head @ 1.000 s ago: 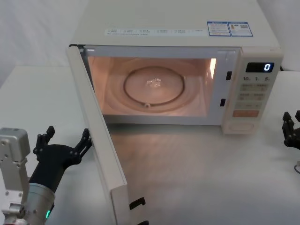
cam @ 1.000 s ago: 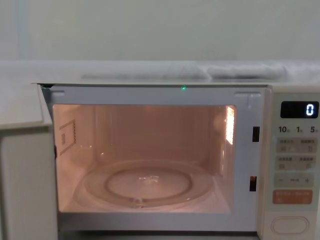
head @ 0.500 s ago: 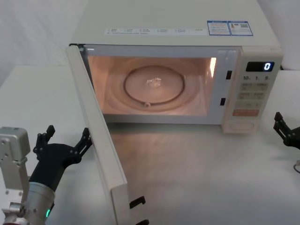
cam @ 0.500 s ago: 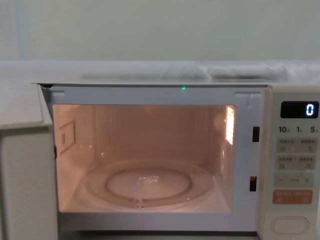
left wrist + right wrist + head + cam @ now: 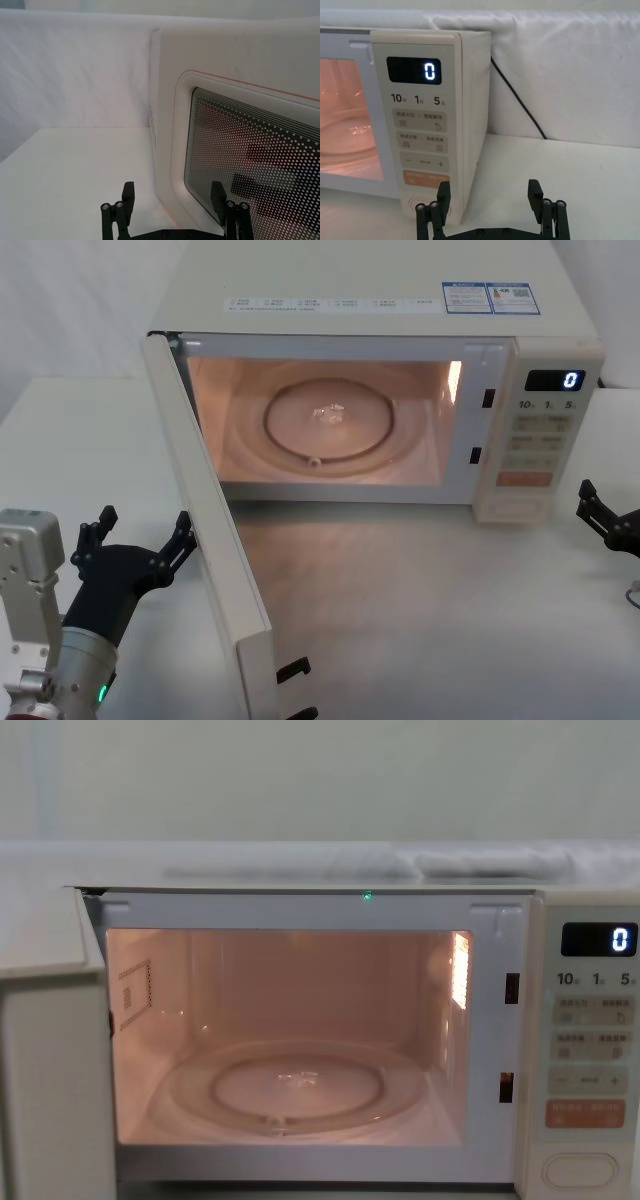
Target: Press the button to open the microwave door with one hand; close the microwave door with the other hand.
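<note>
The microwave door (image 5: 215, 530) stands swung out on its left hinge, its edge at the chest view's left (image 5: 50, 1070). The cavity is lit. My left gripper (image 5: 143, 525) hovers open just outside the door's outer face, near the dark window (image 5: 250, 165), with nothing between its fingers (image 5: 129, 192). The wide cream button (image 5: 580, 1170) sits at the bottom of the control panel (image 5: 527, 506), under the orange key. My right gripper (image 5: 612, 515) is open at the table's right, a little in front of and beside the panel; in the right wrist view its fingers (image 5: 535, 190) are spread, holding nothing.
A glass turntable (image 5: 330, 418) lies in the lit cavity. The display (image 5: 414, 70) reads 0. A black power cord (image 5: 517, 100) runs down behind the microwave's right side. White tabletop (image 5: 420, 610) stretches in front, and white cloth hangs behind.
The right gripper's fingers have spread apart and it has shifted slightly left at the table's right. The left gripper and the door have not moved.
</note>
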Robot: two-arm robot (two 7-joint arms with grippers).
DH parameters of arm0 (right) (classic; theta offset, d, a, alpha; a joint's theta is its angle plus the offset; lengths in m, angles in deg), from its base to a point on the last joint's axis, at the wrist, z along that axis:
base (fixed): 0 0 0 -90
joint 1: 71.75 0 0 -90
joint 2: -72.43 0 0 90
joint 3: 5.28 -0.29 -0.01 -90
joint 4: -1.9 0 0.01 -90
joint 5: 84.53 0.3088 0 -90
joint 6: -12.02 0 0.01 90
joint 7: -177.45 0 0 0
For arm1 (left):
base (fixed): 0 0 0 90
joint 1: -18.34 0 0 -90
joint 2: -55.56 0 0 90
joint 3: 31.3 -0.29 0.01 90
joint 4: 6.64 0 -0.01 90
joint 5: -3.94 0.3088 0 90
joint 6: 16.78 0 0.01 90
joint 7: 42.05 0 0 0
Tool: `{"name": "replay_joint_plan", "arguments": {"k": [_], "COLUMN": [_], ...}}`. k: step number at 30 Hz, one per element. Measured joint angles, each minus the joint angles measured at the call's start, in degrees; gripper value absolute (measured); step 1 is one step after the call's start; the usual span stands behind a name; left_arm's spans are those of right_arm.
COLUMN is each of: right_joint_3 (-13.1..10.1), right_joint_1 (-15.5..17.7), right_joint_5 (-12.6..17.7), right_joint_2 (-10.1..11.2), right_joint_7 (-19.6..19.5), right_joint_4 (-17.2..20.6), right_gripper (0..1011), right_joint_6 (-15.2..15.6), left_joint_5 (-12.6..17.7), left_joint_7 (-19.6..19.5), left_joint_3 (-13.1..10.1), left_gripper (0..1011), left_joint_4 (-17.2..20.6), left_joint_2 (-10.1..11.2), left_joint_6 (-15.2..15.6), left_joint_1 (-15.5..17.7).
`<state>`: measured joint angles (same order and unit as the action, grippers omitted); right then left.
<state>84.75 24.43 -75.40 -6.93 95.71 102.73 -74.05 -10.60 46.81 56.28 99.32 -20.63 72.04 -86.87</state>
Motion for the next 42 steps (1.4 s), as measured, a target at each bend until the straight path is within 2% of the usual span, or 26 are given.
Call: {"name": "replay_joint_plan", "arguments": {"k": [27, 31, 36, 37, 38, 40, 42], "right_joint_3": [0.0, 0.0, 0.0, 0.0, 0.0, 0.0, 0.0], "right_joint_1": [0.0, 0.0, 0.0, 0.0, 0.0, 0.0, 0.0], "right_joint_5": [0.0, 0.0, 0.0, 0.0, 0.0, 0.0, 0.0], "right_joint_2": [0.0, 0.0, 0.0, 0.0, 0.0, 0.0, 0.0], "right_joint_7": [0.0, 0.0, 0.0, 0.0, 0.0, 0.0, 0.0], "right_joint_4": [0.0, 0.0, 0.0, 0.0, 0.0, 0.0, 0.0], "right_gripper": [1002, 1002, 1002, 1002, 1002, 1002, 1002], "right_joint_6": [0.0, 0.0, 0.0, 0.0, 0.0, 0.0, 0.0], "left_joint_5": [0.0, 0.0, -0.1, -0.1, -0.1, -0.1, -0.1], "left_joint_7": [-0.9, -1.0, -1.0, -1.0, -1.0, -1.0, -1.0], "left_joint_3": [0.6, 0.6, 0.6, 0.6, 0.6, 0.6, 0.6], "left_gripper": [996, 926, 788, 788, 722, 683, 600], "left_joint_4": [0.7, 0.6, 0.6, 0.6, 0.6, 0.6, 0.6], "left_joint_2": [-0.8, -0.8, -0.8, -0.8, -0.8, -0.8, -0.8], "left_joint_6": [-0.2, -0.3, -0.3, -0.3, -0.3, -0.3, -0.3], "left_joint_1": [-0.3, -0.3, -0.3, -0.3, -0.3, -0.3, -0.3]}}
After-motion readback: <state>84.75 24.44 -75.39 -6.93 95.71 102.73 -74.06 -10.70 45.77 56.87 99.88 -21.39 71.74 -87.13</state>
